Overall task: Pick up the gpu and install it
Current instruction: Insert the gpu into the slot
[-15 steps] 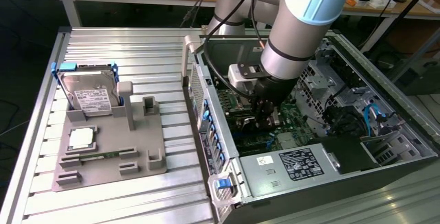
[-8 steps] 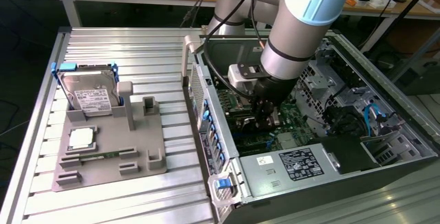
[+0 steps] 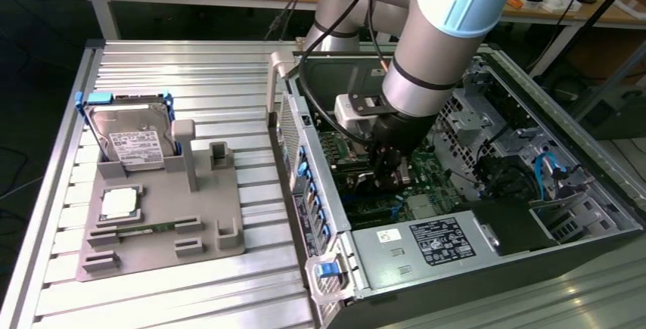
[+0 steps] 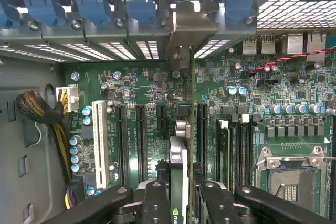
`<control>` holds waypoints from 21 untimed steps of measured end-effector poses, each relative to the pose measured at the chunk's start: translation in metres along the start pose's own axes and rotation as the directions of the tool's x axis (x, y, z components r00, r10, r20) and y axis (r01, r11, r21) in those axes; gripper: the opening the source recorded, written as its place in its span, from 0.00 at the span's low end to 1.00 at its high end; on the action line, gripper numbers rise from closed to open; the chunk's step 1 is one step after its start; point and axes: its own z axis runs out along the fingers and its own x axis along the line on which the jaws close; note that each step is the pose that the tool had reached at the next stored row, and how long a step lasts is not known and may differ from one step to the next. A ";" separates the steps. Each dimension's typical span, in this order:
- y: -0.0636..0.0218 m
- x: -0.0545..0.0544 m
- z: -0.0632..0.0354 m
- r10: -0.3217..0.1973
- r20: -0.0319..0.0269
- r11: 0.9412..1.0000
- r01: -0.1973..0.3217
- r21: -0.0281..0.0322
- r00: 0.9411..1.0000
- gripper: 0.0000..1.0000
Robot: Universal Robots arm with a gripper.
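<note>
A ribbed aluminium table (image 3: 181, 57) fills the room's foreground. At the exterior view's left sits a matte grey plastic fixture (image 3: 162, 246) holding an upright boxy silver hard drive (image 3: 131, 136) in a blue frame. To the exterior view's right lies an open black computer case (image 3: 606, 215). Inside it, the black gripper (image 4: 181, 195) pinches the thin gpu (image 4: 178, 156) edge-on, just above the green motherboard (image 4: 147, 82) between its long dark slots.

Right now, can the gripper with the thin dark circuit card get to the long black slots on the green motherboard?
Probably yes: the gripper holds the thin dark circuit card edge-on above the long black slots of the green motherboard, and no cable crosses the gap.
</note>
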 end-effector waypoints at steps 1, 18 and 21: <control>0.0000 0.000 0.0000 0.000 0.000 1.000 0.000 0.000 1.000 0.27; 0.0000 0.000 0.0034 0.000 0.002 1.000 0.000 0.001 1.000 0.27; 0.0000 0.000 0.0020 0.000 0.001 1.000 0.000 0.000 1.000 0.27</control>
